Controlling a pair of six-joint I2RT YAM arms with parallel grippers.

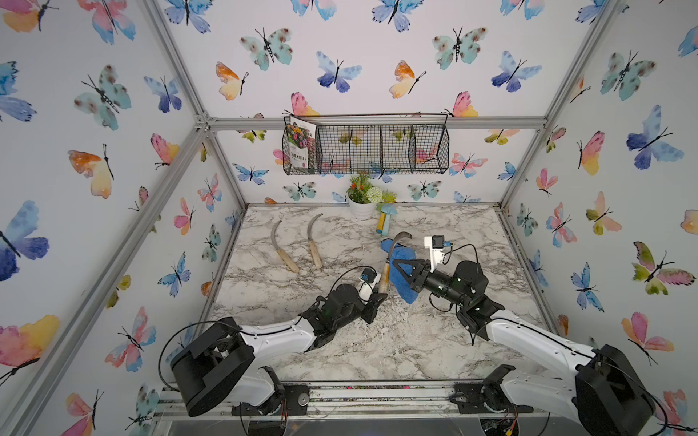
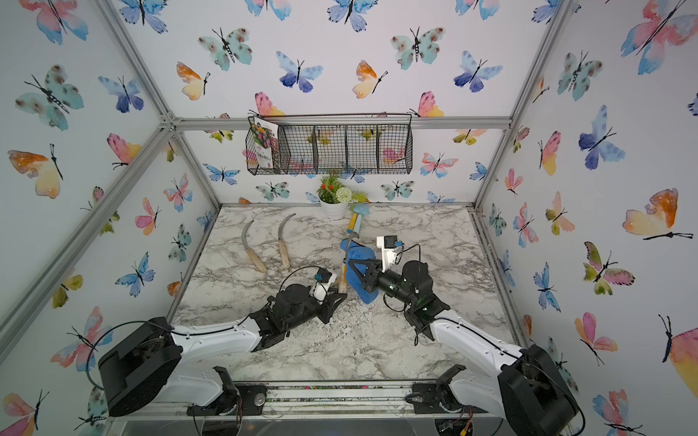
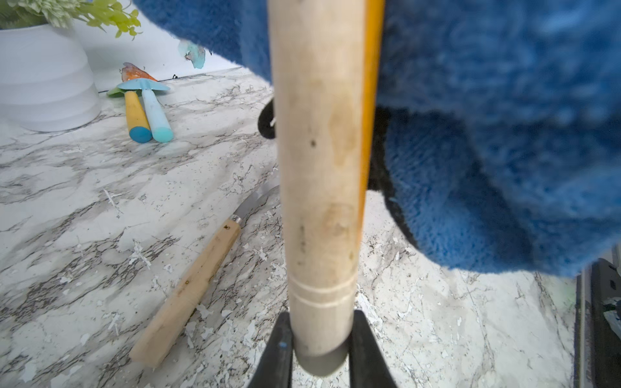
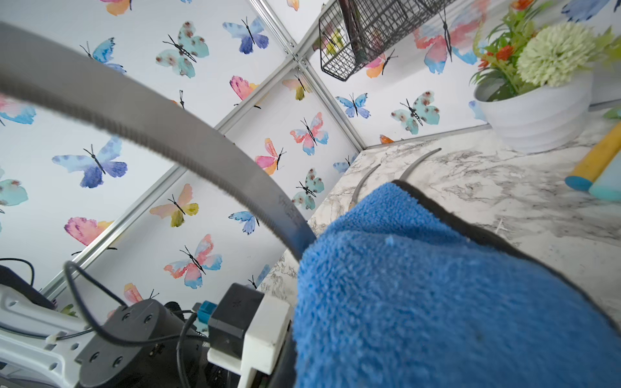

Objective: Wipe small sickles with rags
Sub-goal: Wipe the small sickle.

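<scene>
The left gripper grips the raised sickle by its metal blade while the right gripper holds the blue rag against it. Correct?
Not the blade: the left wrist view shows the left gripper closed on the wooden handle of the sickle. The right gripper does hold the blue rag against it.

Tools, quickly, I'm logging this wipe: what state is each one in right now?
Left tool: closed, holding the raised sickle by its wooden handle.
Right tool: closed, holding the blue rag against that sickle's blade.
</scene>
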